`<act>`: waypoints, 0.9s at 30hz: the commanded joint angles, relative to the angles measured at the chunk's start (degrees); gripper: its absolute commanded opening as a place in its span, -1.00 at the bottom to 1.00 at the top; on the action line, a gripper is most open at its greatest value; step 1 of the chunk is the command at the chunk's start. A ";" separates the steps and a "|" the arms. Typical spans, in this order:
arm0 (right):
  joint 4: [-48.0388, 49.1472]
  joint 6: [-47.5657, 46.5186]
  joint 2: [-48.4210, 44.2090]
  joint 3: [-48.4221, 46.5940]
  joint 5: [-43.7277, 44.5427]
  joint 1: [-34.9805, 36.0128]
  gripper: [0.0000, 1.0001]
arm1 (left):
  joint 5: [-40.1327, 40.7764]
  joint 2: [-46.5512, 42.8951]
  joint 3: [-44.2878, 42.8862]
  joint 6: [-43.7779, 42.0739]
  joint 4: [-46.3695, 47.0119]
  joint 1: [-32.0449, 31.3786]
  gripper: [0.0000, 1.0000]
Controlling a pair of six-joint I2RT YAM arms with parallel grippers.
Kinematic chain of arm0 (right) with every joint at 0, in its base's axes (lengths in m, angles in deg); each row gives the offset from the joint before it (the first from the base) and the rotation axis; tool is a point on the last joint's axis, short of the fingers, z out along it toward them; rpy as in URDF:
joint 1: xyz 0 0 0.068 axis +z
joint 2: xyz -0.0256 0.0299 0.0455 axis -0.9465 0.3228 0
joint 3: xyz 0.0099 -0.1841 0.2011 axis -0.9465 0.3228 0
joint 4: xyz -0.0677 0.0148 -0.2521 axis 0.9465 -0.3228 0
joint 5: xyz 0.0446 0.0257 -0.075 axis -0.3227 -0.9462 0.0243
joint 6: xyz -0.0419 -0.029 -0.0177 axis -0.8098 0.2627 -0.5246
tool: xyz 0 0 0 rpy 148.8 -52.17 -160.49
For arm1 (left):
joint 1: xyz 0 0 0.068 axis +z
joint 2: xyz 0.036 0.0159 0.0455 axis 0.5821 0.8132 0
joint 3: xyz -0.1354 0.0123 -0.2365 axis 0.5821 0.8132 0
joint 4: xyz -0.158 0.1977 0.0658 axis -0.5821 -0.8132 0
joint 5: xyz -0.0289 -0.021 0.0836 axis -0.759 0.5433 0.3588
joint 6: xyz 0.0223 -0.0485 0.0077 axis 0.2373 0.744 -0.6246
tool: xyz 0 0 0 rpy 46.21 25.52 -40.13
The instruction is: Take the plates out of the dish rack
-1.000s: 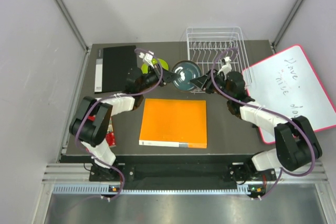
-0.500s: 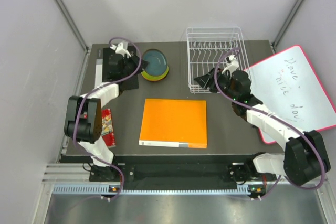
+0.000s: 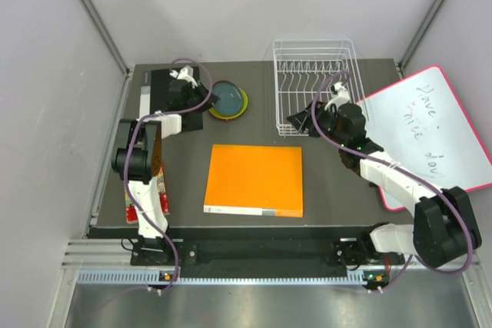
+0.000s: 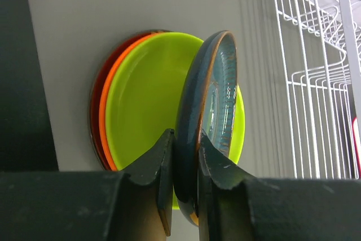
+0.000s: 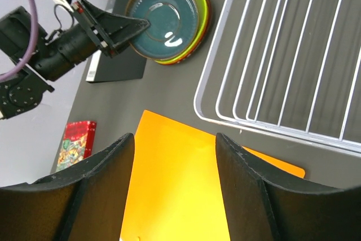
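Your left hand (image 4: 183, 145) pinches the glossy grey-blue plate (image 4: 211, 105) by its rim, tilted over the lime green plate (image 4: 146, 100); your right hand (image 5: 175, 139) gapes open beside the rack (image 5: 216, 43).

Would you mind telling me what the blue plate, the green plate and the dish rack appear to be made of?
The blue plate looks like glazed ceramic: glossy, with bright reflections and a brown rim. The green plate is smooth, evenly coloured and duller; plastic or ceramic, I cannot tell. The dish rack looks like metal wire with a white coating: thin, straight white rods.
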 commanded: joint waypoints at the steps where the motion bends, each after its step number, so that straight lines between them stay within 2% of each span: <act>1: 3.11 -1.13 2.45 0.14 -1.29 -0.49 0.18 | -0.81 0.83 -3.96 -0.92 5.46 0.77 -1.00; 4: 3.63 -0.96 3.51 0.49 -1.73 -0.49 0.19 | -2.21 1.63 -4.75 -1.45 4.57 1.12 -0.99; 5: 3.72 -0.87 3.86 0.58 -1.73 -0.40 0.18 | -2.57 1.63 -4.32 -1.45 4.66 1.38 -0.75; 6: 3.81 -0.78 3.95 0.84 -1.73 -0.49 0.19 | -3.27 1.72 -4.22 -1.19 4.84 1.47 -0.59; 11: 3.72 -0.61 3.34 1.54 -1.91 -0.49 0.19 | -4.06 0.84 -2.82 -1.28 4.23 1.65 -0.15; 13: 3.46 -0.69 2.73 1.81 -1.82 -0.49 0.19 | -3.89 0.06 -2.20 -1.63 3.62 1.65 0.24; 17: 1.18 -2.18 0.53 2.51 -0.07 -0.49 0.19 | -4.07 -1.88 -0.45 -2.59 2.91 1.65 0.66; 18: 0.30 -3.06 0.26 2.60 0.46 -0.49 0.19 | -4.24 -2.41 -0.18 -2.86 2.65 1.65 0.97; 27: -5.14 -6.32 -5.97 4.36 5.21 -0.49 0.20 | 2.43 -9.87 0.52 -8.57 -7.80 1.38 0.98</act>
